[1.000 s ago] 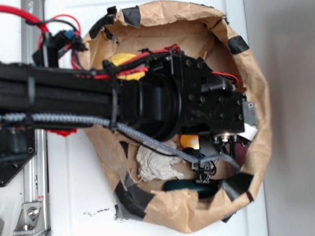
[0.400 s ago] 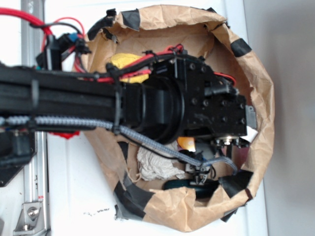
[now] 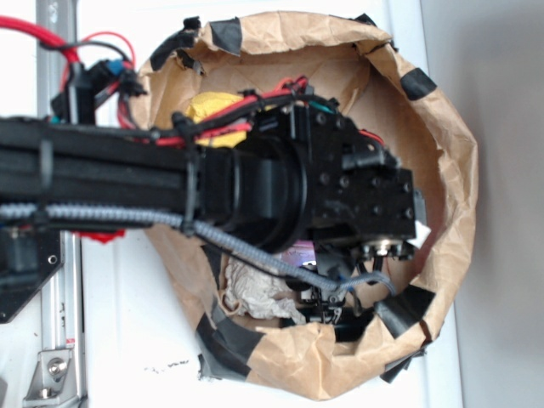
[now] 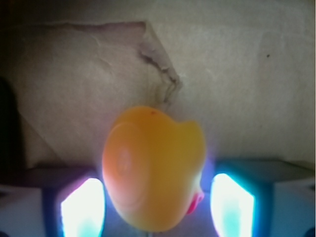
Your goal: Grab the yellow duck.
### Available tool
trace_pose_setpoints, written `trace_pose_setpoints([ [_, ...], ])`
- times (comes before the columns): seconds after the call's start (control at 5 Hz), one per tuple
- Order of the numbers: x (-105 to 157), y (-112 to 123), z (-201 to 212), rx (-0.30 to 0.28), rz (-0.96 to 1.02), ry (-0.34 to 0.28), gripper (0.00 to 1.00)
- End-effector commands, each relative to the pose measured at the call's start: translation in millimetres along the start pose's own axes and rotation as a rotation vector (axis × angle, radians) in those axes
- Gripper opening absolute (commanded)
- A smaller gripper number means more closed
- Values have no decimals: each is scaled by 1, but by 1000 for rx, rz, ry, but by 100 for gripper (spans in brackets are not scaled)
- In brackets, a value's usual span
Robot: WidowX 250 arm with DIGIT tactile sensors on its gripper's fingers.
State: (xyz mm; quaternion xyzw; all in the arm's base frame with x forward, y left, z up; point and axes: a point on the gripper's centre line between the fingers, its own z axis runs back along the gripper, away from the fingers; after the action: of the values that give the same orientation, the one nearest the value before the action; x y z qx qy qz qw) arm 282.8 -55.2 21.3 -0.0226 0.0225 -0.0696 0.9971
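End effector (image 4: 155,207) spread, fingers (image 4: 81,207) flanking duck (image 4: 153,168), not yet pinching. Risk: glossy rounded body squirts out on closing; off-centre squeeze likely cause.

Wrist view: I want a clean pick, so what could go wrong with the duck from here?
The yellow duck sits between the two fingers but nearer the left one, so closing may shove it sideways. Its rounded, glossy body could squirt out. In the exterior view the arm hides it, so a slip there would go unseen.
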Motion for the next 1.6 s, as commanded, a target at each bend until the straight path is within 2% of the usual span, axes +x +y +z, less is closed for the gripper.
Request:
trace_pose_setpoints([
  [0.0, 7, 0, 6, 31, -39, -102, 0],
  [0.2, 13, 4, 4, 30, -32, -93, 0],
  [0.4, 13, 7, 15, 20, -17, -120, 0],
  [0.8, 9, 34, 68, -13, 103, -220, 0],
  [1.0, 3, 47, 91, -16, 166, -240, 0],
  [1.2, -5, 58, 116, -1, 238, -199, 0],
  [1.4, -25, 56, 120, 115, 291, -198, 0],
])
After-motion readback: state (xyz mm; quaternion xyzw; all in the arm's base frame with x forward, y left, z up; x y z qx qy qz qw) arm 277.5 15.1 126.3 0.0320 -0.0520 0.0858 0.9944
